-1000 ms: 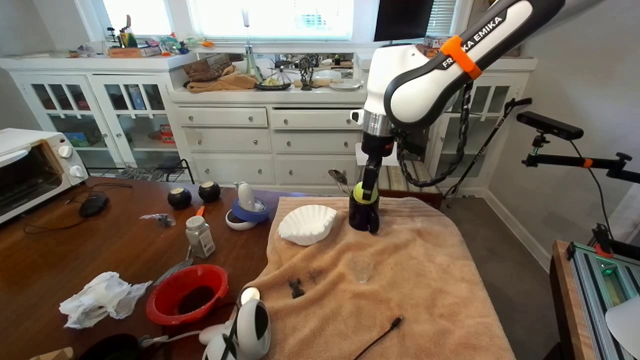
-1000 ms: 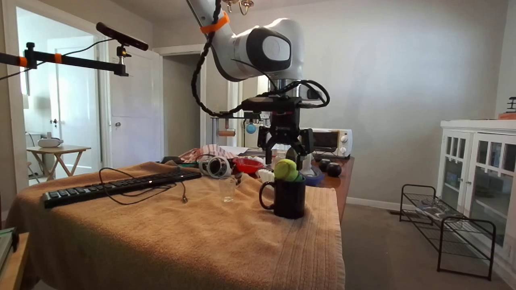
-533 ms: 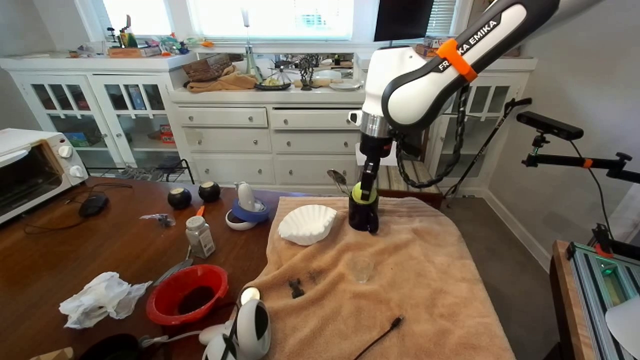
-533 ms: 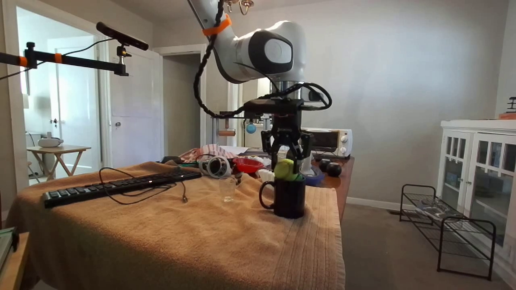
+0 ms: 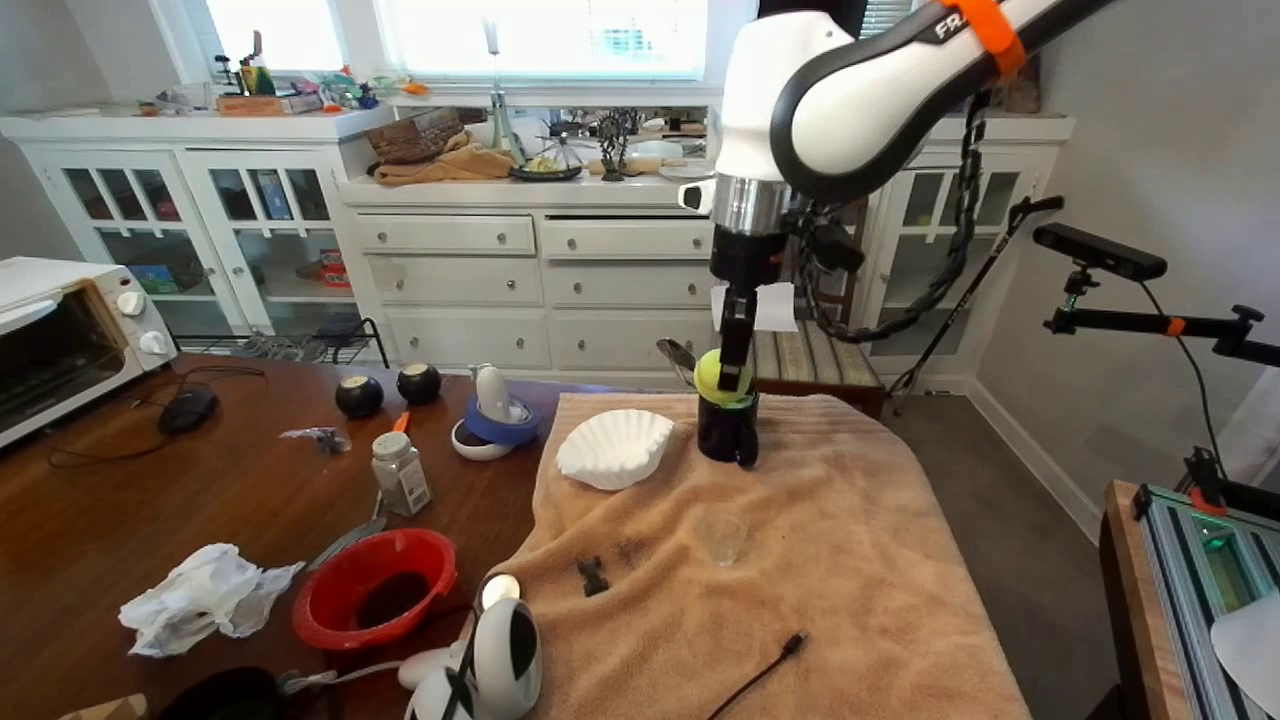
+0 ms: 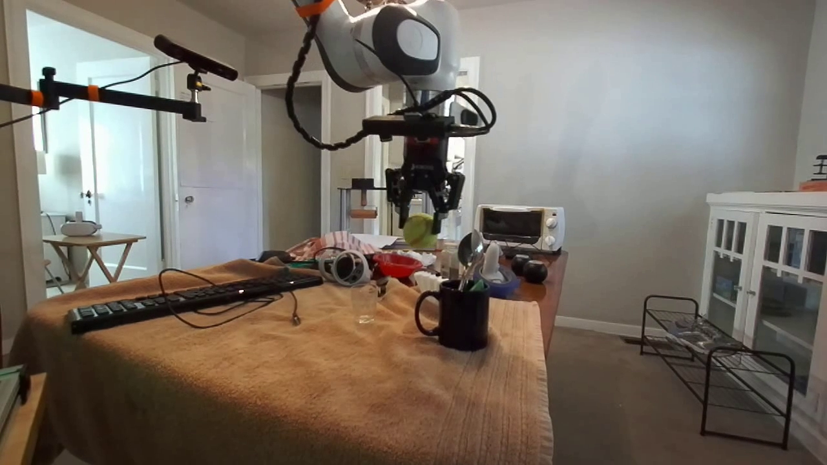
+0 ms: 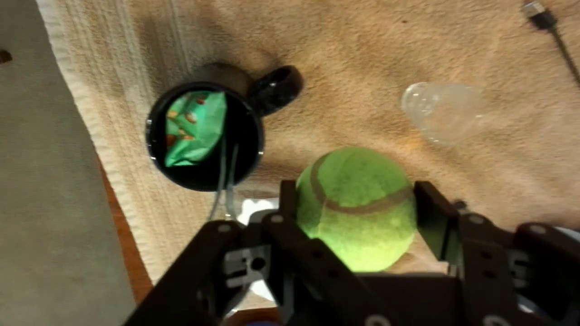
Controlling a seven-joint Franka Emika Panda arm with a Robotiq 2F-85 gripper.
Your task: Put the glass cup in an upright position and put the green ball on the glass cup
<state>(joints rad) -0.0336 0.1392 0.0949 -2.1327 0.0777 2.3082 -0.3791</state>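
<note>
My gripper [image 7: 356, 199] is shut on the green ball [image 7: 358, 222], one finger pressed to each side. The ball hangs in the air, higher than the rim of the black mug; in an exterior view the ball [image 6: 418, 232] shows up and left of that mug. The gripper [image 5: 735, 378] partly covers it in an exterior view. The glass cup [image 6: 365, 305], clear and faint, stands upright on the tan towel, apart from the gripper. From the wrist, the cup [image 7: 442, 111] lies up and right of the ball, its see-through rim hard to make out.
The black mug [image 6: 464, 316] holds spoons [image 6: 470, 255] and a green wrapper [image 7: 195, 129]. A white fluted paper filter [image 5: 615, 450] sits beside it. A small black piece [image 5: 592, 577], a cable end [image 5: 790, 645] and a keyboard [image 6: 194, 297] lie on the towel [image 5: 850, 560].
A second ago my gripper was open over the ball resting on the mug. It closed on the ball and lifted it, moving up and left in an exterior view. The cup has not moved.
</note>
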